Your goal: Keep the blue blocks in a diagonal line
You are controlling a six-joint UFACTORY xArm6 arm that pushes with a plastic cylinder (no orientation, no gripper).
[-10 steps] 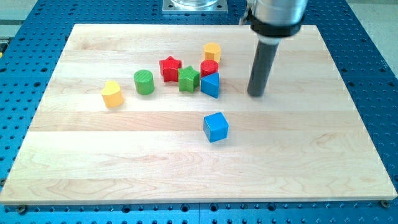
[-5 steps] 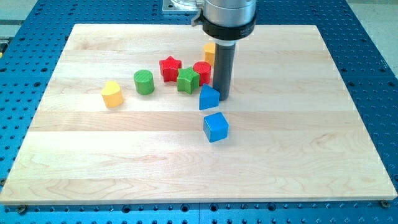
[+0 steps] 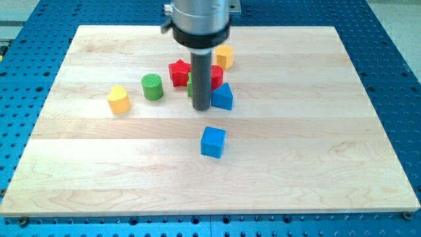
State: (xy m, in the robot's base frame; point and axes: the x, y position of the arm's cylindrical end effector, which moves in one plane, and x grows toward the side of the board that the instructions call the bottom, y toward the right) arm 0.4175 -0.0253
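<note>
Wooden board (image 3: 79,164), mid-left to centre: yellow heart-ish block (image 3: 119,99), green cylinder (image 3: 152,86), red star (image 3: 179,72). My tip (image 3: 202,108) sits centre frame w/ nothing held, just left of blue triangular block (image 3: 222,97), hiding a green block (image 3: 190,85). Blue cube (image 3: 213,142) lies apart, below-centre; red cylinder (image 3: 216,75) & yellow block (image 3: 225,56) upper centre.

Arm entered from the view's top, silver collar above a straight dark rod, rod stood upright, my tip (image 3: 202,108) rested near the board's centre
</note>
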